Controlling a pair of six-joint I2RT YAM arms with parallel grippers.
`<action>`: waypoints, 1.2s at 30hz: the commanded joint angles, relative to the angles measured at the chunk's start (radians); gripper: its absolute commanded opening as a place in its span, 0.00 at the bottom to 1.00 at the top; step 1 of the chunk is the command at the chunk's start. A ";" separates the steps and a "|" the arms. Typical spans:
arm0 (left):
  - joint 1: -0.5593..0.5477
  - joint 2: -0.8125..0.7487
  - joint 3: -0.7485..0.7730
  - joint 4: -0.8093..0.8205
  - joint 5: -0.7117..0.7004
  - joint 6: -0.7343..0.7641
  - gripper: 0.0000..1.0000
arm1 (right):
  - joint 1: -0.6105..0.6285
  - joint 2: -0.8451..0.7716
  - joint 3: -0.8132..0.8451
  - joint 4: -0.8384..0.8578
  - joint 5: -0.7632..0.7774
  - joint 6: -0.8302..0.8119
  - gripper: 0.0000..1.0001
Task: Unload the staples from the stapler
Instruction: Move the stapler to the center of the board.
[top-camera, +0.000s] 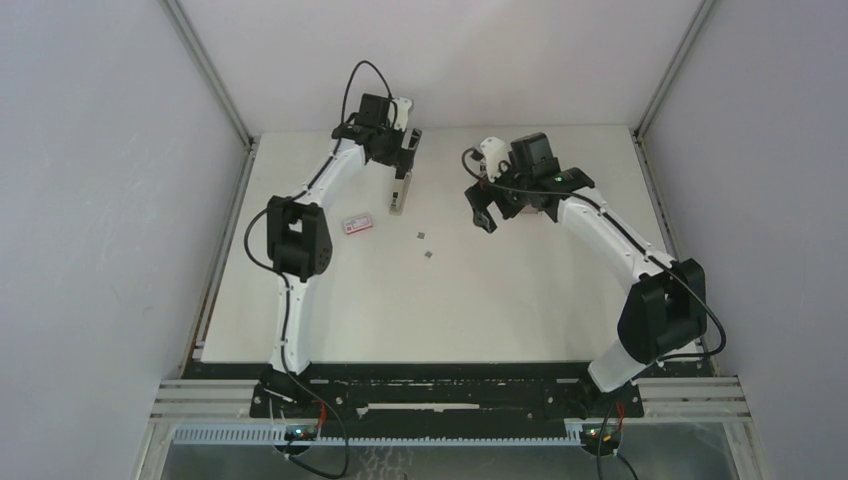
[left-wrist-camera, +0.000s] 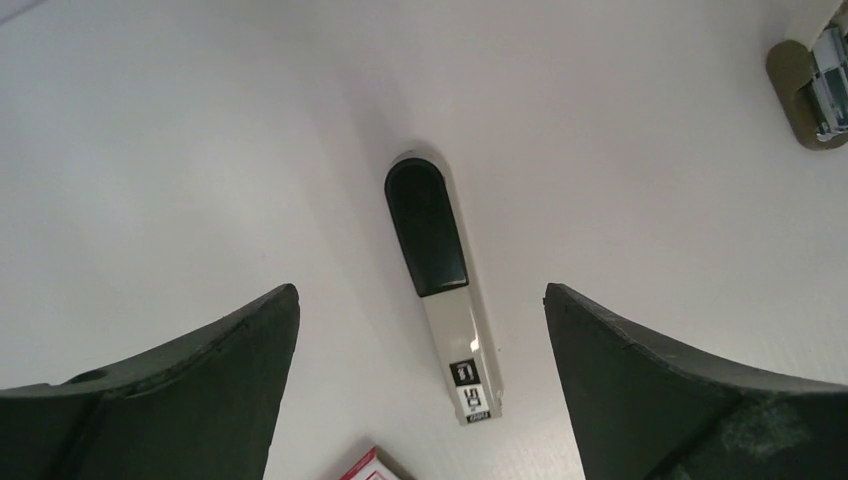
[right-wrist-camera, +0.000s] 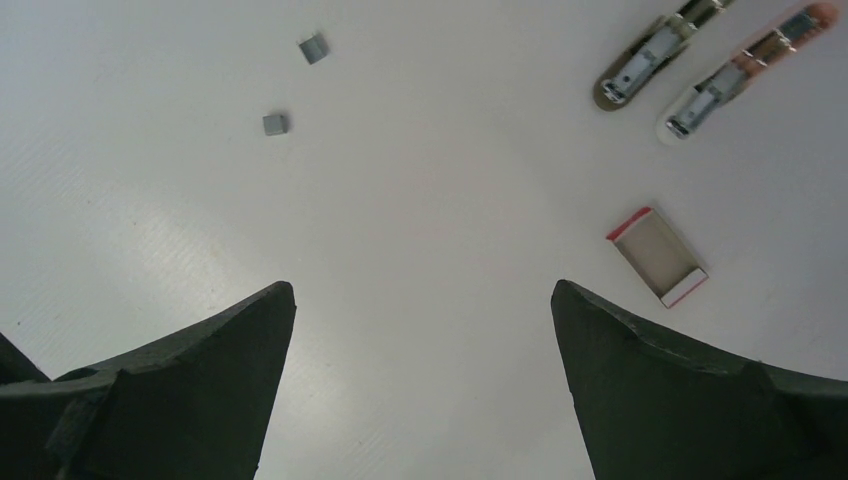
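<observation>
A slim beige stapler (left-wrist-camera: 452, 325) with a black thumb pad lies flat on the white table (top-camera: 520, 300), its labelled end toward the box. From above it shows as a short bar (top-camera: 398, 193). My left gripper (left-wrist-camera: 420, 290) hovers over it, open, one finger on each side and touching nothing; it hangs at the stapler's far end (top-camera: 404, 165). Two tiny grey staples (top-camera: 421, 236) (top-camera: 428, 254) lie loose right of the stapler, also in the right wrist view (right-wrist-camera: 313, 47) (right-wrist-camera: 275, 123). My right gripper (right-wrist-camera: 423, 285) is open and empty above bare table (top-camera: 482, 210).
A small pink-and-white box (top-camera: 357, 224) lies left of the stapler, printed side up (right-wrist-camera: 657, 255), its corner by my left fingers (left-wrist-camera: 368, 468). Two slim pieces with metal channels (right-wrist-camera: 640, 62) (right-wrist-camera: 735, 85) lie beyond it. An olive-edged one (left-wrist-camera: 810, 95) shows top right.
</observation>
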 joint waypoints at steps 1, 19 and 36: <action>-0.005 0.071 0.117 -0.029 0.031 -0.056 0.96 | -0.089 -0.072 -0.006 0.036 -0.098 0.043 1.00; -0.031 0.174 0.178 -0.017 -0.049 -0.118 0.76 | -0.107 -0.127 -0.014 0.043 -0.122 0.041 1.00; -0.047 0.191 0.188 -0.036 -0.094 -0.117 0.33 | -0.106 -0.137 -0.022 0.051 -0.132 0.038 1.00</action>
